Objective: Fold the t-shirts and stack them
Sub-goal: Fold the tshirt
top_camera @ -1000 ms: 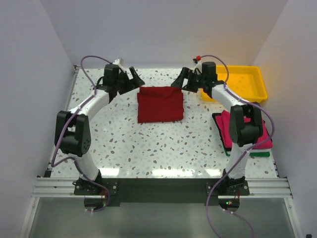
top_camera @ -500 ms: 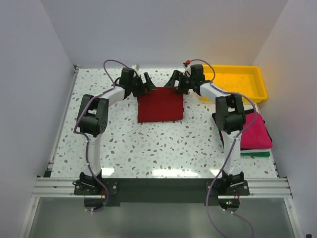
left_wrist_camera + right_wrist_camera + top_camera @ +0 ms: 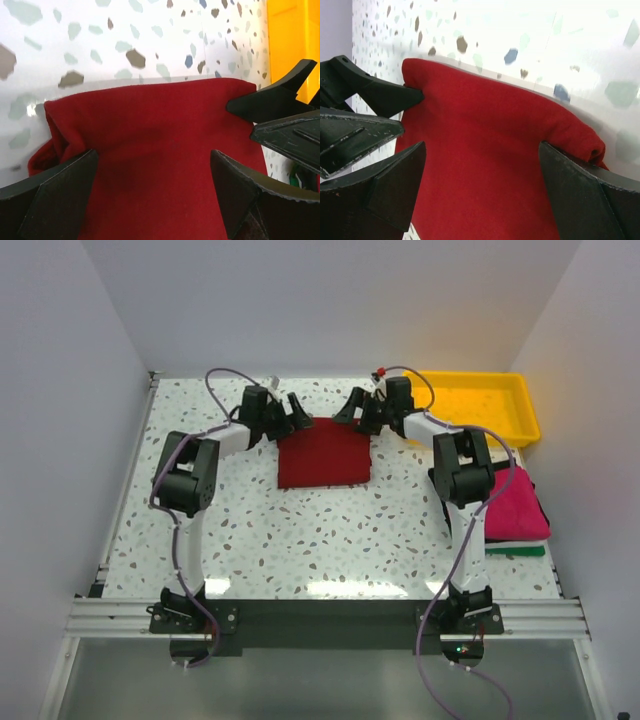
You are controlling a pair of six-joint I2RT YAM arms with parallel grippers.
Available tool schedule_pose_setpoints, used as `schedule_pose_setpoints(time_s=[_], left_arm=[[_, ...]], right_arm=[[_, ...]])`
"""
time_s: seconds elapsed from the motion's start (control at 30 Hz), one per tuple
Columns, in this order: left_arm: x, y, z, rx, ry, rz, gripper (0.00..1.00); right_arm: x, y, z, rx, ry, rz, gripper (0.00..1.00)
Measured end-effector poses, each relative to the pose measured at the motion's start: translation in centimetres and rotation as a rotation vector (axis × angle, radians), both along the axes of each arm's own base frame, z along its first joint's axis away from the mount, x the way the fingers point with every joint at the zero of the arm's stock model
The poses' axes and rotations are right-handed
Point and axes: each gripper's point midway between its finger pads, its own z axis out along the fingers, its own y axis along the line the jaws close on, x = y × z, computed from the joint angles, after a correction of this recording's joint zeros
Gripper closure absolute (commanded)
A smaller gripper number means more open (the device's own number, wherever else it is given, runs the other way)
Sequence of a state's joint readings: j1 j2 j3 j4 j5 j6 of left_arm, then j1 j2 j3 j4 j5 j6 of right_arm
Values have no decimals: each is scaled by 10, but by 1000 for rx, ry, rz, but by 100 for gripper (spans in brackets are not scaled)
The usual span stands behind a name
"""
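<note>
The dark red t-shirt [image 3: 323, 452] lies folded into a square at the table's far middle. It fills the left wrist view [image 3: 150, 150] and the right wrist view [image 3: 485, 165]. My left gripper [image 3: 290, 410] is open at the shirt's far left corner, its jaws wide apart over the cloth. My right gripper [image 3: 355, 408] is open at the far right corner, also straddling the cloth. A stack of folded shirts, magenta-pink [image 3: 518, 505] on top with black and green [image 3: 520, 550] edges below, sits at the right.
A yellow plastic tray [image 3: 500, 405] stands at the far right, just to the right of the right gripper. The speckled table [image 3: 300, 540] has side walls left and right. The right arm partly covers the folded stack.
Both grippers have moved inward and down onto the far corners of the dark red shirt. The shirt and the stack have not moved.
</note>
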State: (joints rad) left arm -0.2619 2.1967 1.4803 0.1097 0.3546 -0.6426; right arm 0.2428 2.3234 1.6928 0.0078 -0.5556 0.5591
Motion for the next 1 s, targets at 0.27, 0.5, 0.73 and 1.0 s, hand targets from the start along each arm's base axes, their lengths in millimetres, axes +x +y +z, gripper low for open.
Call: schedule_pose_setpoints(time_s=[0.27,0.5,0.73,1.0], left_arm=[[-82,8,0,-47,26,-38,0],[-158,12,-1,-36,66,-73,0],[-219,21,3,-11,95,-43,0],[-219,40,63,7,-22,50,0]], right_arm=[[-72,-6,-1,8,32,25,1],[-162,-4,-5,-50,91,60,1],[-208,-14,-2,-114,112,52,1],[-214,-29,56,-191,4,32,1]])
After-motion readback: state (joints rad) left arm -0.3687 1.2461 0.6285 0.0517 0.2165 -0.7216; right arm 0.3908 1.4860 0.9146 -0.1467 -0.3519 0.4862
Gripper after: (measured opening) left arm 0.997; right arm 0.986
